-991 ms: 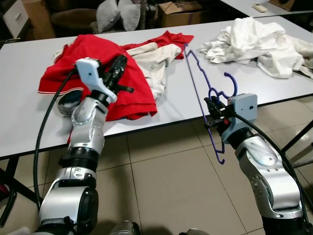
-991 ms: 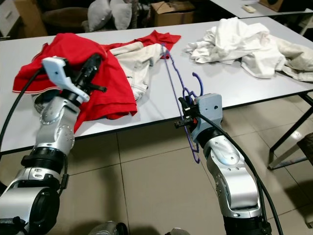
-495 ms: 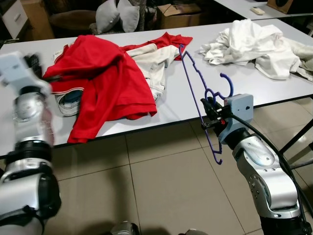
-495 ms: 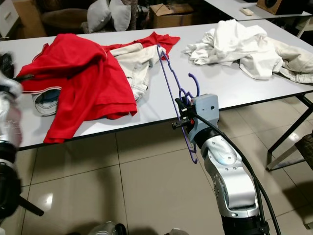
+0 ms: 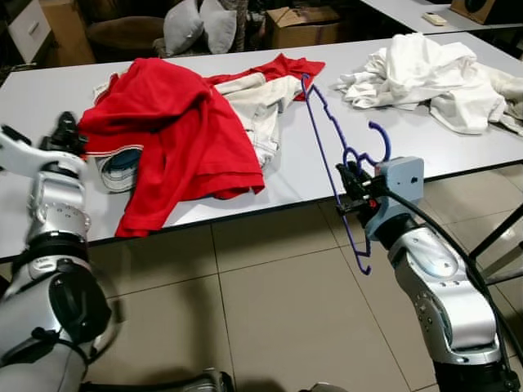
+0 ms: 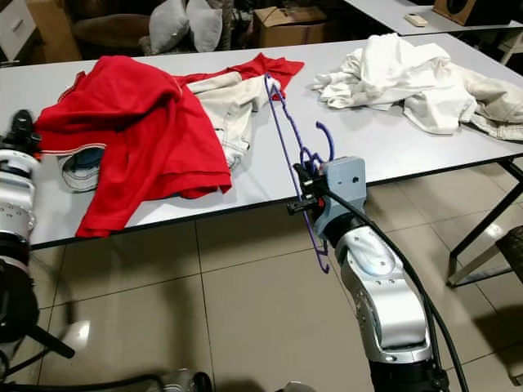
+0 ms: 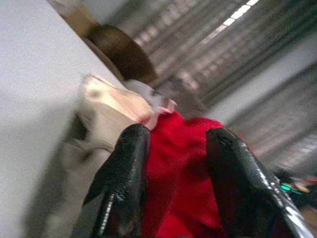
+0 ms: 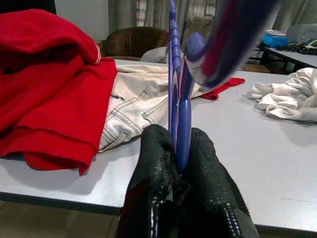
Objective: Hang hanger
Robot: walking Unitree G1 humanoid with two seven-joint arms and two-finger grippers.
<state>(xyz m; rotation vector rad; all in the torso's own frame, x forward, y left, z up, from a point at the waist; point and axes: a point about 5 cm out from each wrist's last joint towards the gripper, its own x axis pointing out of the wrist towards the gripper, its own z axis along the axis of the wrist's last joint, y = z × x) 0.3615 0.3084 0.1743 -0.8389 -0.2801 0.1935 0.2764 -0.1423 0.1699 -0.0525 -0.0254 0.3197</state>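
Observation:
A purple plastic hanger (image 5: 327, 143) stands on edge, leaning from the table's front edge back toward the clothes. My right gripper (image 5: 350, 181) is shut on it near the hook, just in front of the table edge. The right wrist view shows the black fingers (image 8: 153, 158) pinching the hanger (image 8: 173, 74) between them. My left gripper (image 5: 65, 131) is at the far left, by the table's left end beside the red shirt (image 5: 163, 122). It is open, and red cloth (image 7: 178, 163) shows between its fingers.
The grey table (image 5: 286, 184) also carries cream trousers (image 5: 261, 102) beside the red shirt and a white pile of clothes (image 5: 433, 69) at the right. Chairs, cushions and a cardboard box (image 5: 298, 20) stand behind. Tiled floor lies below the right arm.
My left arm has swung from above the red shirt out to the far left of the table. The right gripper has kept its hold on the hanger, nearly still.

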